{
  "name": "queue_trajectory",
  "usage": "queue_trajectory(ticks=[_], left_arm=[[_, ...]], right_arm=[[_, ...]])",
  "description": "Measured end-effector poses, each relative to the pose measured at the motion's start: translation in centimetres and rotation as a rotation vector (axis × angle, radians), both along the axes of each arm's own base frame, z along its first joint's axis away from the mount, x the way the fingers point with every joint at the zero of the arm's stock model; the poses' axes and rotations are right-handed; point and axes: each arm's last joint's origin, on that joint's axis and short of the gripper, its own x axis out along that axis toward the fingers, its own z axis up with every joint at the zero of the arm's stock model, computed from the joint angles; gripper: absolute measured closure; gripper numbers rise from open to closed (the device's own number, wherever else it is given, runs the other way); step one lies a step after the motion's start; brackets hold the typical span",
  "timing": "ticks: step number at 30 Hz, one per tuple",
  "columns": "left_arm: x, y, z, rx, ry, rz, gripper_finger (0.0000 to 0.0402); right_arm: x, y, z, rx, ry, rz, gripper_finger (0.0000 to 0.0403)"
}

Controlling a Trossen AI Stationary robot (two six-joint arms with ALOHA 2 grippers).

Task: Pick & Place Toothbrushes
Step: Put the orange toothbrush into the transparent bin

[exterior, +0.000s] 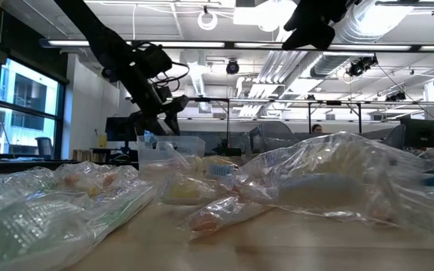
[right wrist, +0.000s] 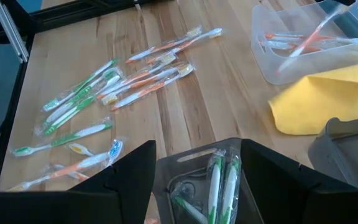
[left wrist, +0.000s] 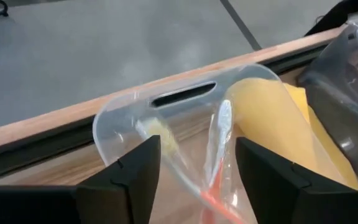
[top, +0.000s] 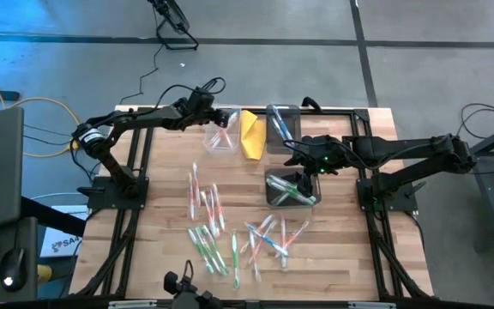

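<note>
Many wrapped toothbrushes [top: 221, 227] lie loose on the near half of the wooden table, also seen in the right wrist view [right wrist: 104, 93]. My left gripper [left wrist: 197, 146] hovers open over a clear bin [top: 221, 137] by the far edge. An orange toothbrush [left wrist: 219, 140] lies in that bin, below the gap between the fingers. My right gripper [right wrist: 197, 149] is open above a second bin [top: 290, 190] holding green toothbrushes [right wrist: 219, 180]. A third bin [top: 281, 124] holds blue ones.
A yellow folded cloth [top: 251, 133] lies between the orange bin and the blue bin, touching both. Black rails frame the table [top: 350, 257]. In the low view, wrapped toothbrushes [exterior: 315, 181] fill the foreground, and the left gripper [exterior: 164, 105] stands above the clear bin [exterior: 172, 150].
</note>
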Motion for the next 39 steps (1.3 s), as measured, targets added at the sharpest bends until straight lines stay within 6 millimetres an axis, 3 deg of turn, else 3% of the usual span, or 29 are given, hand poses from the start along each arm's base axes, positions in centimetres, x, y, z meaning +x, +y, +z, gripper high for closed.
queue_trajectory(ticks=[12,24,29,39], left_arm=[[-0.4,-0.4,2.0,0.069,-0.031,-0.027,0.0194],[-1.6,-2.2,5.2,0.109,-0.056,-0.183,0.0199],[-1.9,-3.9,6.3,0.14,-0.017,-0.253,0.0237],[-1.8,-7.6,7.8,0.2,0.056,-0.428,0.0363]], right_arm=[[0.0,0.0,0.0,0.0,0.0,0.0,0.0176],[0.0,-0.2,0.0,-0.032,0.001,-0.041,0.0176],[0.0,-0.2,0.0,-0.032,0.0,-0.042,0.0176],[0.0,-0.2,0.0,-0.051,0.002,-0.027,0.0176]])
